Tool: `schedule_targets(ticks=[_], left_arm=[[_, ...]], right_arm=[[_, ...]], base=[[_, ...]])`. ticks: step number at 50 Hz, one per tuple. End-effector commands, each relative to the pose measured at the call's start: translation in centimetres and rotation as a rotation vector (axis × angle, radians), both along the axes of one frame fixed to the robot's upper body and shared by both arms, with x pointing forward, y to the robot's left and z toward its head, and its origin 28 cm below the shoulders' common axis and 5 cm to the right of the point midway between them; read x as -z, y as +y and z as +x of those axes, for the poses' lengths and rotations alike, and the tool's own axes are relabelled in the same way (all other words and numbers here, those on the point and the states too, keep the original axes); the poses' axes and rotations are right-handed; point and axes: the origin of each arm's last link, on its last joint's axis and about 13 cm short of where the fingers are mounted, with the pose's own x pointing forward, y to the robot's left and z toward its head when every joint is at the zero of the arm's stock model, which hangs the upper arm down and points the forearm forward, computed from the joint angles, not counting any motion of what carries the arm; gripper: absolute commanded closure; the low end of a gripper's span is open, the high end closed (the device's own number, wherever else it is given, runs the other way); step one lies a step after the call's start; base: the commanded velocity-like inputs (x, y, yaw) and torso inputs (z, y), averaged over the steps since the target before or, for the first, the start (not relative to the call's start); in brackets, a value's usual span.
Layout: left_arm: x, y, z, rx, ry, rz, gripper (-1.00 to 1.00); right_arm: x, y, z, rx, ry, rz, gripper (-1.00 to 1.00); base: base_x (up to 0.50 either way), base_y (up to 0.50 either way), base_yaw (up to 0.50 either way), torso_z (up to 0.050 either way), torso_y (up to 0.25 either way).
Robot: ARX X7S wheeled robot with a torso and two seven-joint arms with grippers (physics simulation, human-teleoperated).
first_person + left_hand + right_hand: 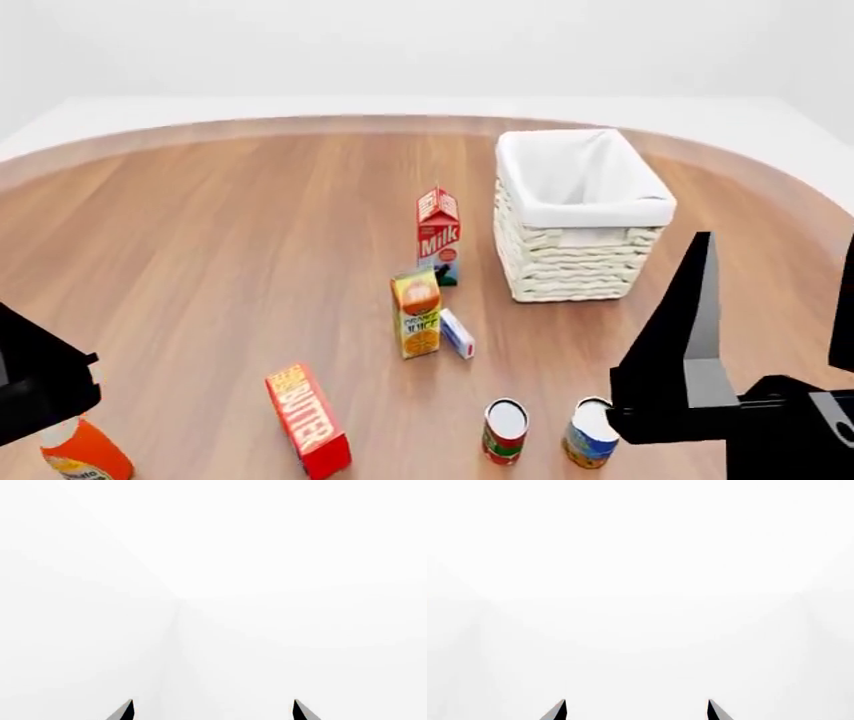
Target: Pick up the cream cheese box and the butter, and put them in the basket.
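Wooden boards are covering the big round tabletop [200, 250]. Next biggest, the basket [582, 214] is sitting up ahead of the right tool [774, 330], a bit toward the left tool's side, and nothing is showing inside its white cloth. The right tool is pointing up, near the basket, with its two dark fingers standing wide apart and nothing between them. The left tool [213, 711] is showing two tips spread apart in its wrist view, facing plain white.

The milk carton [438, 236] is standing just beside the basket. The juice carton [416, 312] is standing nearer the robot than the milk. The butter [308, 419] is lying between the two tools, well apart from both. Two cans [506, 431] are standing close to the right tool. The cream cheese box [457, 333] is sitting just beside the juice carton.
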Motion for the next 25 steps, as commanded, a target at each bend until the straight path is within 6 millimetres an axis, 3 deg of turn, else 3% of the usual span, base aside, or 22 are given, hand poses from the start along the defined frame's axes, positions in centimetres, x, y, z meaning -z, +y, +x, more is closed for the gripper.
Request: schedule_targets(ticks=[1,25], left_arm=[[0.05,0.30,-0.08,-0.015,-0.008,0.013,-1.00],[0.08,0.25,-0.05,-0.014,0.000,0.011,-1.00]], right_arm=[[0.25,0.14,-0.05,-0.003,0.007,-0.042,-1.00],[0.42,0.42,-0.18,-0.013,0.009,-0.066,-1.00]], base=[[0.50,0.00,0.00,0.000,0.000],[0.50,0.02,0.00,0.000,0.000]])
